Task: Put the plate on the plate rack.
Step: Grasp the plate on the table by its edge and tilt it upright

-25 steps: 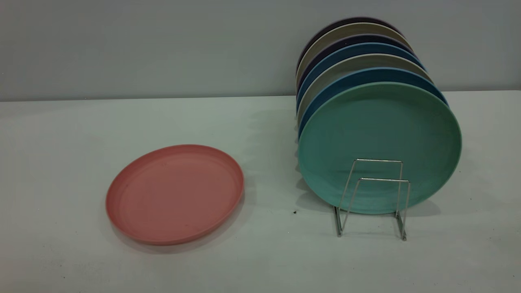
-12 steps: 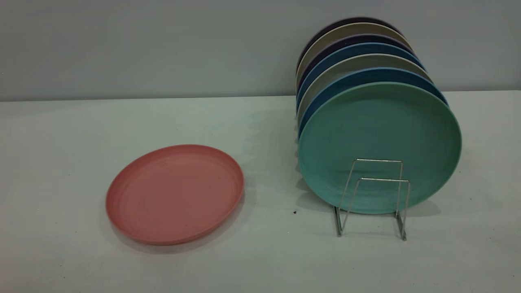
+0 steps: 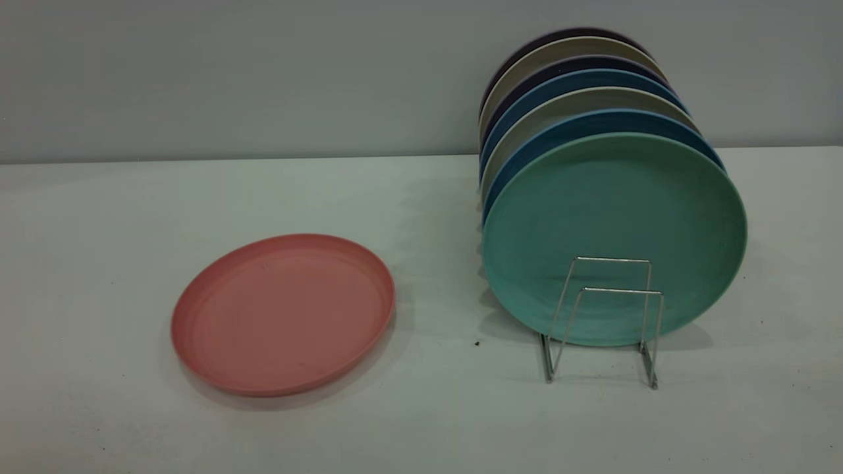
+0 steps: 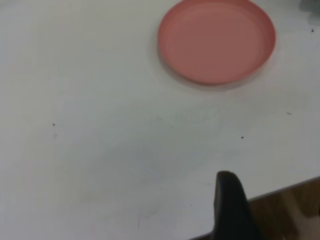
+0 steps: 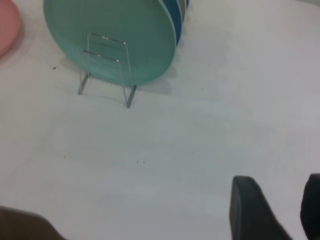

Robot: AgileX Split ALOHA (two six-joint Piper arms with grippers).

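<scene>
The salmon-pink plate (image 3: pixel 283 313) lies flat on the white table at the left; it also shows in the left wrist view (image 4: pixel 216 40). The wire plate rack (image 3: pixel 602 319) stands at the right, its front two loop dividers empty; it also shows in the right wrist view (image 5: pixel 105 67). Neither gripper shows in the exterior view. My left gripper (image 4: pixel 280 200) hovers over the table's near edge, far from the pink plate, with one dark finger (image 4: pixel 229 205) in view, open and empty. My right gripper (image 5: pixel 277 192) is open and empty over bare table, well away from the rack.
A teal-green plate (image 3: pixel 614 237) stands upright in the rack behind the front loops, with several blue, beige and dark plates (image 3: pixel 566 85) behind it. A grey wall (image 3: pixel 263 72) backs the table. A wooden floor (image 4: pixel 295 210) lies past the table's near edge.
</scene>
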